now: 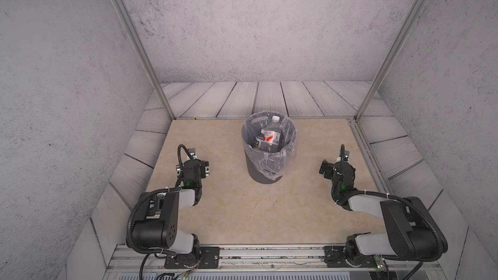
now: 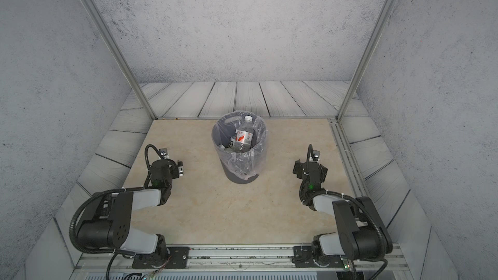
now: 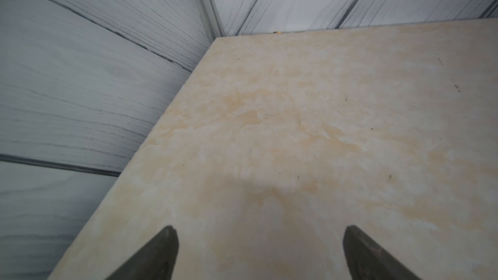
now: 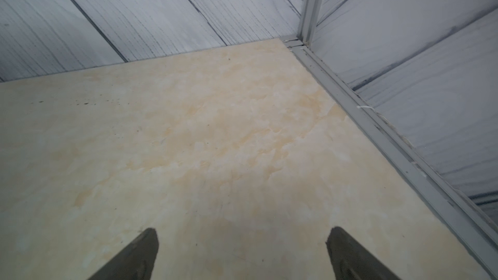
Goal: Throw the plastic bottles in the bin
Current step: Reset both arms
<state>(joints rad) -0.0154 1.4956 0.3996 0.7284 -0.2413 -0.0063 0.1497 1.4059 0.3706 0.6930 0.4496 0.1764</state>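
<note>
Trouble from here would come mostly from needless motion, I judge, since no bottle lies on the beige marbled tabletop [image 1: 215,211] in both top views and the job looks finished. The dark grey round plastic bin [image 1: 254,175] stands near the middle of the tabletop's far edge. Its clear crinkled plastic liner bag [image 1: 272,167] hangs loose down the side facing the arms. A finger sweeping close could snag that film and drag or tip the bin, which is probably light.

The clear white-capped plastic bottle with the red-white label [image 1: 270,135] leans inside against the far side, with its cap at about rim height. An arm passing low over the opening might knock it out. Beside it, lower down, sits the clear bottle with the black-white label [image 1: 258,142]. Any others are buried or hidden, and I cannot count them.

Both arms sit folded by the left and right edges, well apart from the bin. The left gripper [image 3: 258,234] hangs over bare tabletop toward the far left corner, its dark fingers [image 3: 161,254] spread wide with nothing between them. The right gripper [image 4: 242,235] faces the far right corner, its fingers [image 4: 137,254] equally wide apart, empty and touching nothing I can see.
</note>
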